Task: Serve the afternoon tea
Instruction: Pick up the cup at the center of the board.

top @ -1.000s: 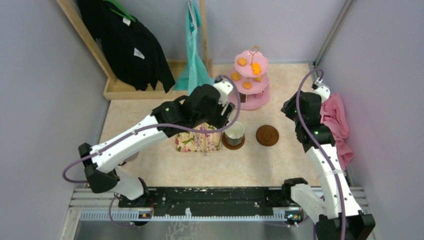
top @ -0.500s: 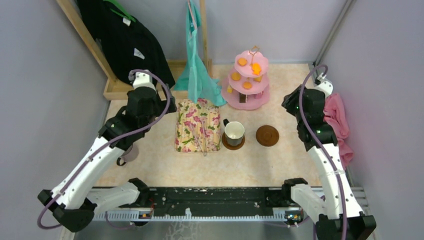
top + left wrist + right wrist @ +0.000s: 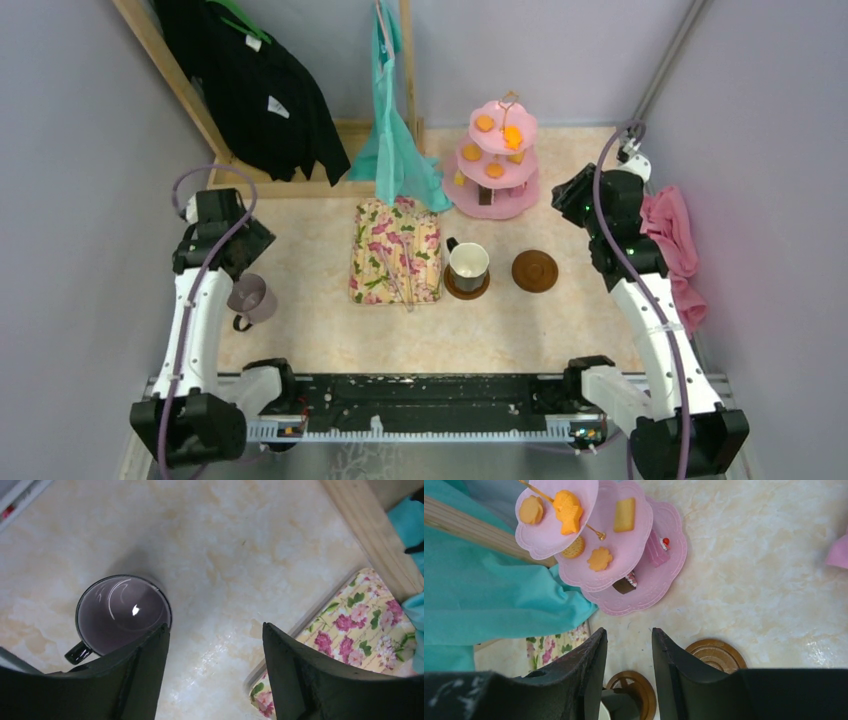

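The pink three-tier stand (image 3: 497, 160) with a gold loop stands at the back, holding orange (image 3: 566, 510), yellow (image 3: 624, 514), pink (image 3: 655, 552) and brown (image 3: 625, 583) snacks. A cream mug (image 3: 468, 265) sits on one brown saucer (image 3: 467, 289); the other saucer (image 3: 535, 271) beside it is bare. The mauve-grey mug (image 3: 250, 297) stands on the table at far left. My left gripper (image 3: 228, 250) hovers just behind it, open and holding nothing; in the left wrist view the mug (image 3: 122, 612) lies left of the fingers. My right gripper (image 3: 572, 203) hangs open and empty right of the stand.
A floral tray (image 3: 396, 250) lies left of the cream mug. A teal cloth (image 3: 395, 140) hangs over its far end from a wooden rack (image 3: 260, 180), which also carries a black garment (image 3: 250, 80). A pink cloth (image 3: 672, 240) drapes at the right wall.
The left arm swung from over the cream mug back to the far left, above the mauve-grey mug; its jaws widened, then narrowed a little. The right arm barely shifted.
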You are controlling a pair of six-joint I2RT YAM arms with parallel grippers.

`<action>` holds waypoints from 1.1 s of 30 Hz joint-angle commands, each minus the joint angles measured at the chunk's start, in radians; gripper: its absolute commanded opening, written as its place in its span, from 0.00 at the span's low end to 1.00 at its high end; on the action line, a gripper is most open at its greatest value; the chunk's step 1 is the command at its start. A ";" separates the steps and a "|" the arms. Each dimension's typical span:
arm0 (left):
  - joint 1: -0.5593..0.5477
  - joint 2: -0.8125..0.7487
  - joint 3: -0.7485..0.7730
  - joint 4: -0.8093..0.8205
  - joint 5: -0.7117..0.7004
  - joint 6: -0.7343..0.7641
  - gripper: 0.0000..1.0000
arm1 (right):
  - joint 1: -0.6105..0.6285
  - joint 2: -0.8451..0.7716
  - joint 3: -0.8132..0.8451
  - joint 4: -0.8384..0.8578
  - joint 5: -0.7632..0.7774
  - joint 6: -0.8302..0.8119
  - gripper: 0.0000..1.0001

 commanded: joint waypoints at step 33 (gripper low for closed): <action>0.283 0.149 -0.164 0.020 0.240 0.099 0.72 | -0.004 0.019 -0.042 0.109 -0.072 -0.014 0.39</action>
